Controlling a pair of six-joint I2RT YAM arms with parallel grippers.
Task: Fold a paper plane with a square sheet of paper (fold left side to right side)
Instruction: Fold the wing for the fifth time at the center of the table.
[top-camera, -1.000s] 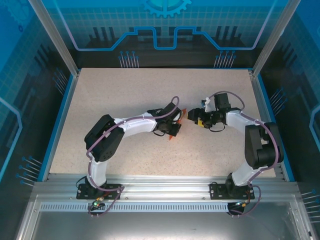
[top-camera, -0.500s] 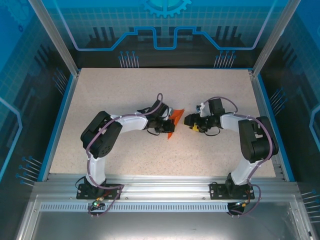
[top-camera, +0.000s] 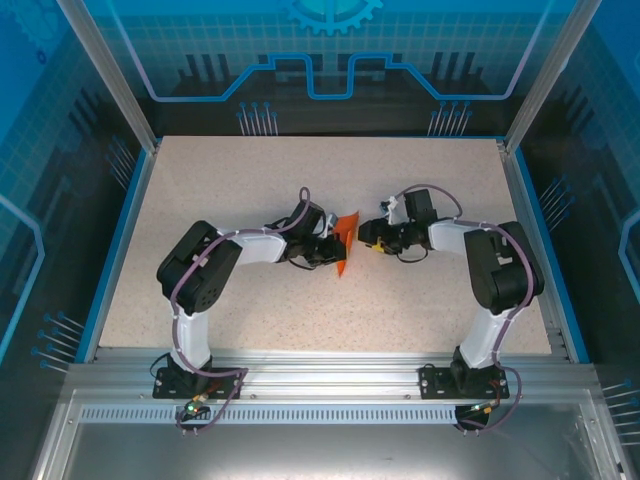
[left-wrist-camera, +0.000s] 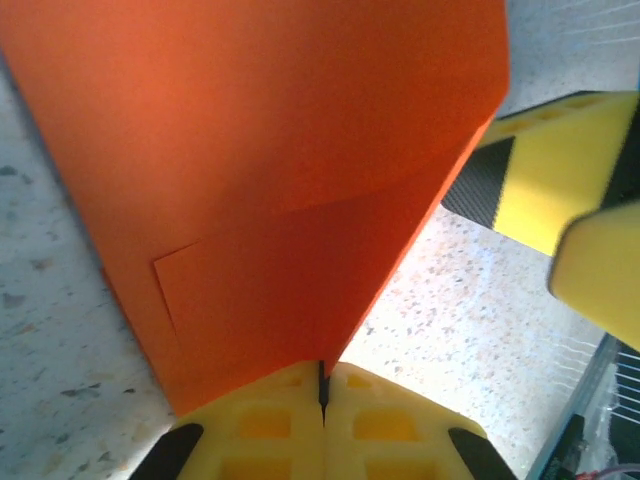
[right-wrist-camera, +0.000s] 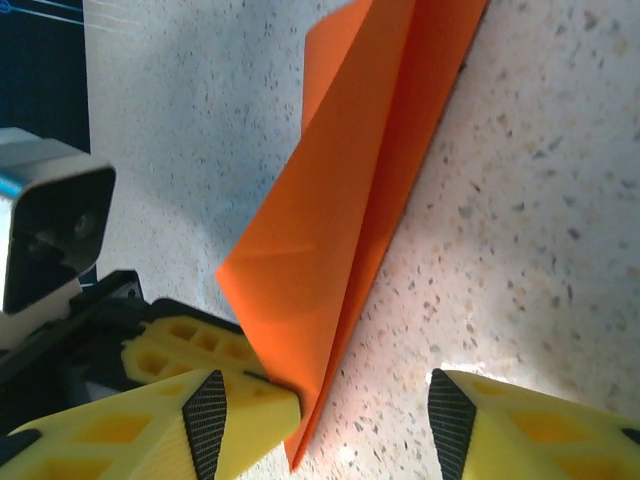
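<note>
The orange paper (top-camera: 345, 240) is folded into a narrow, pointed shape with visible creases, and it is near the middle of the table (top-camera: 250, 180), between the two grippers. In the right wrist view the paper (right-wrist-camera: 350, 220) stands partly raised, with one long edge down at the speckled surface; whether this edge really touches the surface I cannot tell. The left gripper (top-camera: 333, 248) is on the left side of the paper and holds it. In the left wrist view its two yellow fingers (left-wrist-camera: 270, 430) are pressed together with one corner of the paper (left-wrist-camera: 280, 170) clamped in the thin line between them, and the rest of the sheet spreads away from them. The right gripper (top-camera: 366, 235) is just beside the paper on its right side. Its jaws stand well apart, and the near point of the paper shows beyond the gap between them (right-wrist-camera: 328, 420), closer to one finger than to the other. I cannot see that either of these fingers presses on the paper. One of them (left-wrist-camera: 555, 170) also shows just beside the paper's edge in the left wrist view.
</note>
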